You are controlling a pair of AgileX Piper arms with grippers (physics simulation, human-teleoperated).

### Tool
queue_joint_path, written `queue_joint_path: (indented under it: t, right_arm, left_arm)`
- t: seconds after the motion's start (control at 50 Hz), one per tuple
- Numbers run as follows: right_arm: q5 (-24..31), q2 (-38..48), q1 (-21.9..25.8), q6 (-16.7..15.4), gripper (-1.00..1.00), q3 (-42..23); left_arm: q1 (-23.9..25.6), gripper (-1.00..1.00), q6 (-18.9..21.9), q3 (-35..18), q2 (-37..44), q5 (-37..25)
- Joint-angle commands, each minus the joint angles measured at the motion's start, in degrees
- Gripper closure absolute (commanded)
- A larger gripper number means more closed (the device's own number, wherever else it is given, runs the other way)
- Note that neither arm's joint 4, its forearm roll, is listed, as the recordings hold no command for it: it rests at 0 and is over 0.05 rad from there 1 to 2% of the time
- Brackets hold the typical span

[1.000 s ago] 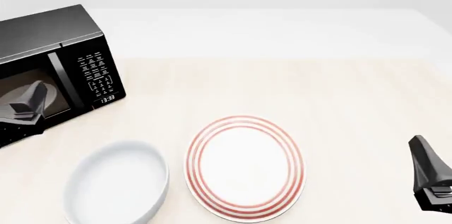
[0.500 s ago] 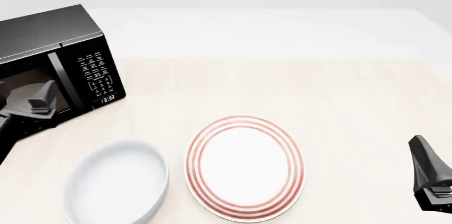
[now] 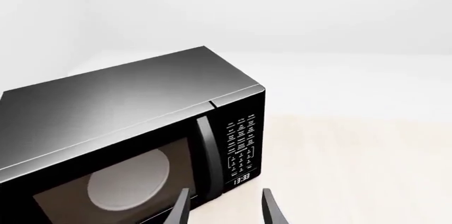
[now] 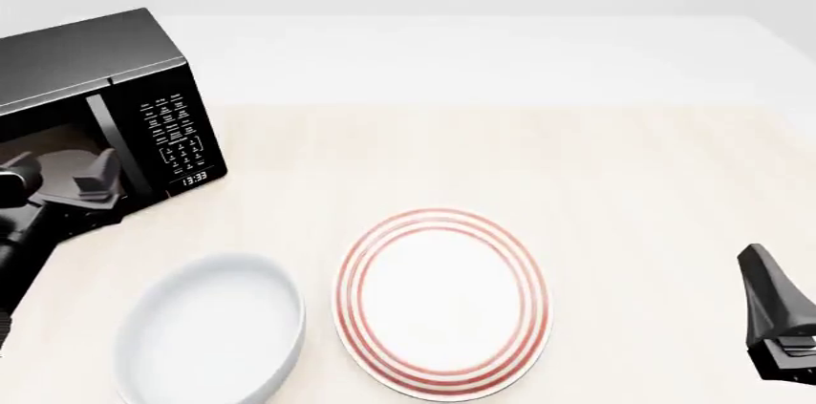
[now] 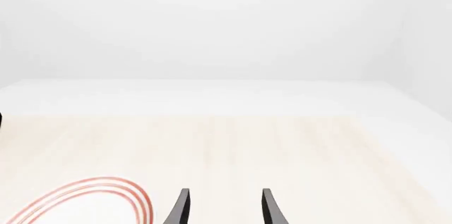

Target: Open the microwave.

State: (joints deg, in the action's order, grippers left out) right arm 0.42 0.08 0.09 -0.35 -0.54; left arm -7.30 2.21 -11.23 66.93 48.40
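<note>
Plainly, the microwave (image 4: 109, 113) sits at the bench's (image 4: 612, 165) far left, glossy black, door shut, pale turntable behind the glass, clock reading 13:33; the frame edge crops its left part. Before its door, the left hand (image 4: 57, 178) gapes wide, holding nothing. Well away, the right hand (image 5: 222, 208) stands spread, empty.

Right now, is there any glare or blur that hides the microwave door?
Left wrist view: the microwave is sharp, with a soft sheen on top and the turntable visible through the glass. Front view: the left gripper overlaps the door, and the frame crops it.
</note>
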Motion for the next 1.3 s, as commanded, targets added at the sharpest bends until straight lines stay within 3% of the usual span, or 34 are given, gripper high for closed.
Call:
queue_joint_path:
  t: [0.02,0.82,1.3]
  right_arm:
    - [0.0,0.0,0.0,0.0,-1.0,0.0]
    - [0.0,0.0,0.0,0.0,-1.0,0.0]
    - [0.0,0.0,0.0,0.0,-1.0,0.0]
  left_arm:
    - [-0.5,-1.0,-0.3,-1.2,5.7,3.6]
    - [-1.6,-1.0,-1.2,-6.8,21.2,11.9]
    - [-1.3,-1.0,-1.6,-9.9,26.7,12.2]
